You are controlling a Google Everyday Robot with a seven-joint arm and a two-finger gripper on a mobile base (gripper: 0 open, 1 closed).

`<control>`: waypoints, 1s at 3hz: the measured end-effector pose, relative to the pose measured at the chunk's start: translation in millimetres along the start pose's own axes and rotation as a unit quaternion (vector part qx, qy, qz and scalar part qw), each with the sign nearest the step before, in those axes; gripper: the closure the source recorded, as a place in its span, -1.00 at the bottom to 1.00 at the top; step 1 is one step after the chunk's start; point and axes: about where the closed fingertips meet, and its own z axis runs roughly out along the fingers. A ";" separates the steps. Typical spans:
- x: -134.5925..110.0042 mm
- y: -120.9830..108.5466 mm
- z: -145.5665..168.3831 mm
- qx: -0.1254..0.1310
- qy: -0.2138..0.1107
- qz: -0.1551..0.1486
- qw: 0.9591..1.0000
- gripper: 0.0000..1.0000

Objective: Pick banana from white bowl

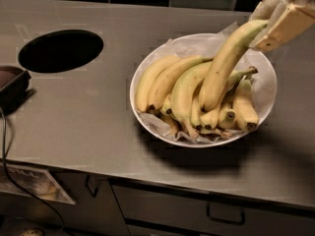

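Observation:
The white bowl (261,112) sits on the steel counter, lined with crinkled white paper and holding several bananas. My gripper (275,21) is at the top right, above the bowl's far rim, shut on the greenish stem end of the banana (224,65). That banana is long and thick and is raised at the stem end. It slopes down to the left, and its dark tip still rests among the other bananas in the bowl.
A black oval hole (60,50) is cut in the counter at the left. A dark object (12,85) with a cable sits at the left edge. Dark wall tiles run along the back. Drawers with handles (225,215) are below the counter front.

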 end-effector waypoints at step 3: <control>-7.2 10.3 -34.5 0.031 -0.023 -0.009 0.999 1.00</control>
